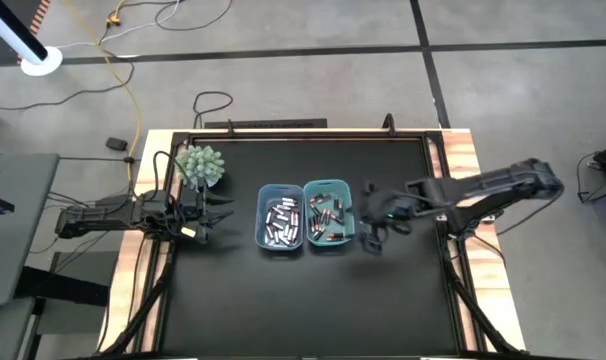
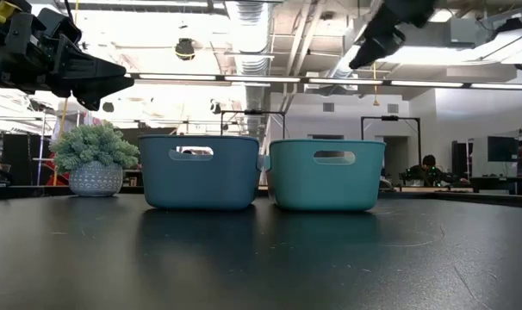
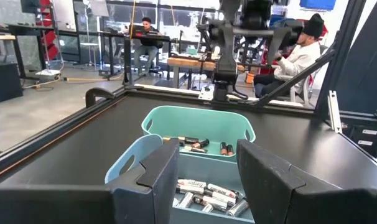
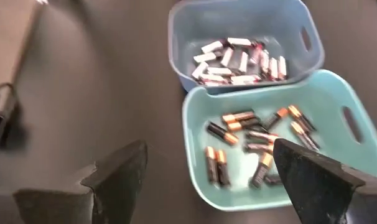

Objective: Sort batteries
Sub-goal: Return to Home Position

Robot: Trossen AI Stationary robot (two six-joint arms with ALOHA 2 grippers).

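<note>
Two small bins stand side by side in the middle of the black table. The blue bin (image 1: 261, 215) holds several silvery-white batteries (image 4: 238, 59). The teal bin (image 1: 328, 183) holds several dark batteries with copper ends (image 4: 257, 140). My right gripper (image 1: 378, 218) hangs open and empty above the table, just to the right of the teal bin, tilted down toward it (image 4: 207, 149). My left gripper (image 1: 211, 212) is open and level, left of the blue bin and pointing at both bins (image 3: 207, 149).
A small potted plant (image 1: 201, 165) stands at the far left of the table, near my left gripper. Bare black tabletop (image 1: 303, 300) lies on the near side of the bins. People sit at desks in the room beyond (image 3: 300, 50).
</note>
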